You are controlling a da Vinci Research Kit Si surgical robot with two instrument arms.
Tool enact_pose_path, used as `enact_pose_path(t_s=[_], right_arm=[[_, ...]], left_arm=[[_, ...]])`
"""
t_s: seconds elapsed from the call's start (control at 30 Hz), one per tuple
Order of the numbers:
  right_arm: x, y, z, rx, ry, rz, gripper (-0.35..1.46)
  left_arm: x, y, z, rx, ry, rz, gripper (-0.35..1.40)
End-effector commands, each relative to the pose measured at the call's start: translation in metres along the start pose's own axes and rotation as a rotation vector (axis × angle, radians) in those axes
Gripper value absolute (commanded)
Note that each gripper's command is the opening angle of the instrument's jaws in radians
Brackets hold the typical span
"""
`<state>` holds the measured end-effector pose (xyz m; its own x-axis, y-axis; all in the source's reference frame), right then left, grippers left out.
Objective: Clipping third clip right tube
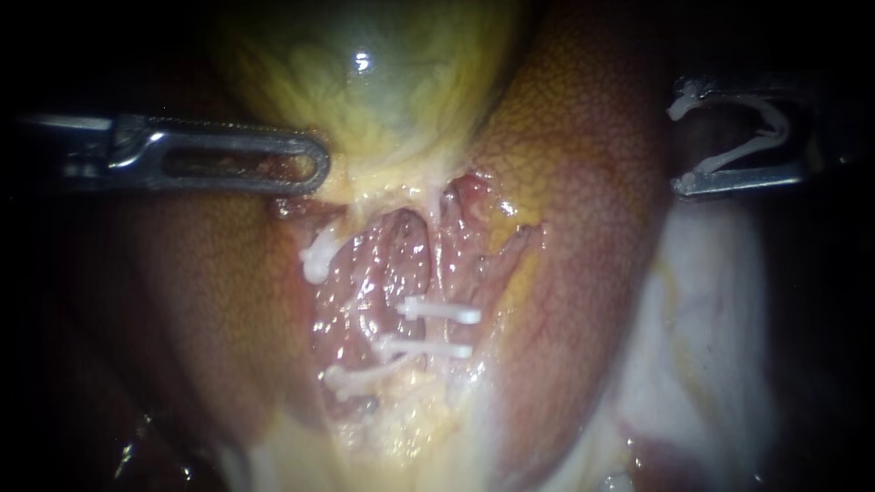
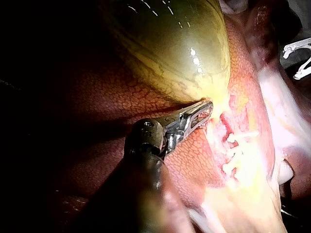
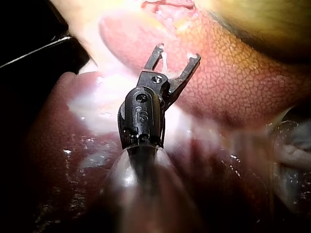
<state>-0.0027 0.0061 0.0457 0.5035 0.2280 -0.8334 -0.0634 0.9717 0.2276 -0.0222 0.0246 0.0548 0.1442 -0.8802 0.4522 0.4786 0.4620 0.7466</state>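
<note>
The green-yellow gallbladder [image 1: 365,82] lies over the liver [image 1: 583,182]. My left instrument [image 1: 314,169], with slotted jaws, is shut on the gallbladder's lower edge, as the left wrist view also shows [image 2: 206,109]. Below it, pink tubes [image 1: 401,264] run through the raw bed. Two white clips [image 1: 437,312] [image 1: 424,348] cross the right tube. Two more clips [image 1: 314,260] [image 1: 351,378] sit to their left. My right instrument [image 1: 682,146] [image 3: 177,53] hangs far right, away from the tubes. Its jaws stand wide apart with a white clip [image 1: 766,137] seated in them.
Pale fatty tissue [image 1: 702,346] lies to the right of the liver, under my right instrument. Yellow fat [image 1: 401,428] fills the lower end of the bed. Liver lobes flank the bed on both sides.
</note>
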Motion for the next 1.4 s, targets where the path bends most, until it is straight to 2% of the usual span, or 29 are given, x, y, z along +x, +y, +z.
enact_pose_path(t_s=[0.03, 0.13, 0.27, 0.47, 0.57, 0.73, 0.87, 1.07, 1.4], right_arm=[[-0.0001, 0.0000, 0.0000, -0.001, -0.001, 0.000, 0.50], [-0.0001, 0.0000, 0.0000, 0.001, -0.003, 0.000, 0.50], [0.0000, 0.0000, 0.0001, 0.000, -0.003, 0.001, 0.50], [0.0000, 0.0000, 0.0002, -0.001, -0.004, 0.001, 0.50], [0.0001, 0.0000, 0.0004, 0.001, -0.002, 0.001, 0.50], [0.0006, -0.0001, 0.0010, 0.022, 0.013, -0.004, 0.50], [0.0013, -0.0005, 0.0021, 0.047, 0.035, 0.037, 0.50], [0.0024, -0.0015, 0.0048, 0.075, 0.079, 0.134, 0.50], [0.0034, -0.0034, 0.0100, 0.132, 0.115, 0.296, 0.49]], left_arm=[[-0.0001, 0.0000, -0.0001, 0.001, 0.000, 0.000, -0.35], [-0.0003, 0.0000, -0.0004, 0.003, 0.002, -0.001, -0.35], [-0.0017, -0.0001, -0.0023, 0.003, 0.008, -0.008, -0.35], [-0.0047, -0.0001, -0.0068, -0.015, -0.036, -0.029, -0.35], [-0.0053, -0.0002, -0.0080, -0.021, -0.046, -0.030, -0.35], [-0.0052, -0.0005, -0.0079, -0.025, -0.048, -0.031, -0.35], [-0.0051, -0.0006, -0.0079, -0.026, -0.048, -0.031, -0.35], [-0.0051, -0.0007, -0.0079, -0.027, -0.049, -0.031, -0.35], [-0.0047, -0.0012, -0.0075, -0.032, -0.052, -0.031, -0.35]])
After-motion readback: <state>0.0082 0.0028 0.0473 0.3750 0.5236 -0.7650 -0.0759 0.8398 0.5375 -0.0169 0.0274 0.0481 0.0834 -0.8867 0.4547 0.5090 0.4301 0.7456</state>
